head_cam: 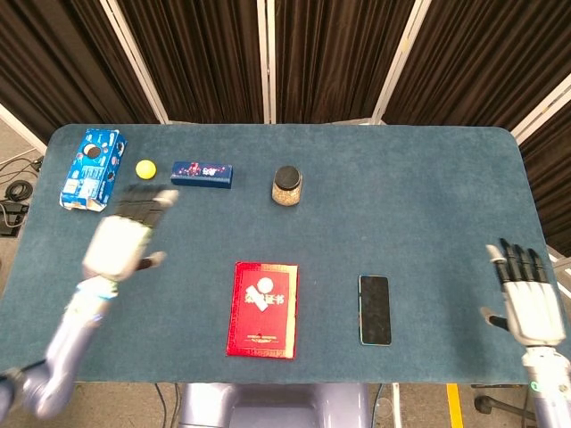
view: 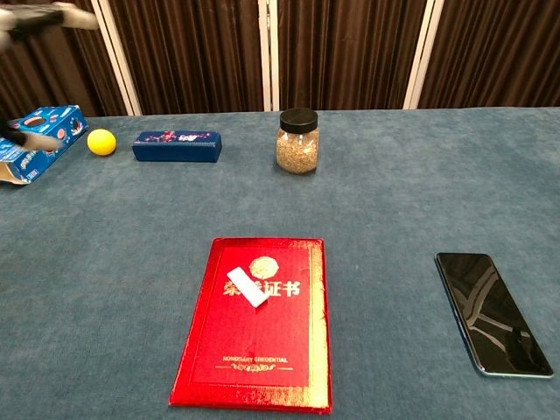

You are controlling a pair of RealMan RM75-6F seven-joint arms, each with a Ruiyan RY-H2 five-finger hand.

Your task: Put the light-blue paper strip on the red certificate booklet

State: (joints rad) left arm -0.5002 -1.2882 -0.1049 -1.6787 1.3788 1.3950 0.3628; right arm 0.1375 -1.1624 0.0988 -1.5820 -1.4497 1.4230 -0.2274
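The red certificate booklet [head_cam: 263, 308] [view: 258, 331] lies flat near the table's front edge, gold lettering on its cover. The pale paper strip [view: 248, 288] [head_cam: 265, 298] lies slanted on the booklet's upper part, free of any hand. My left hand [head_cam: 125, 236] is raised over the left side of the table, blurred, fingers spread and holding nothing; in the chest view only its blurred fingers [view: 35, 17] show at the top left corner. My right hand [head_cam: 525, 294] hovers over the table's right edge, fingers apart, holding nothing.
A black phone [head_cam: 375, 309] [view: 493, 312] lies right of the booklet. At the back stand a lidded jar of grains [view: 297, 140], a dark blue box [view: 177, 145], a yellow ball [view: 101, 141] and a blue-and-white carton [view: 35, 140].
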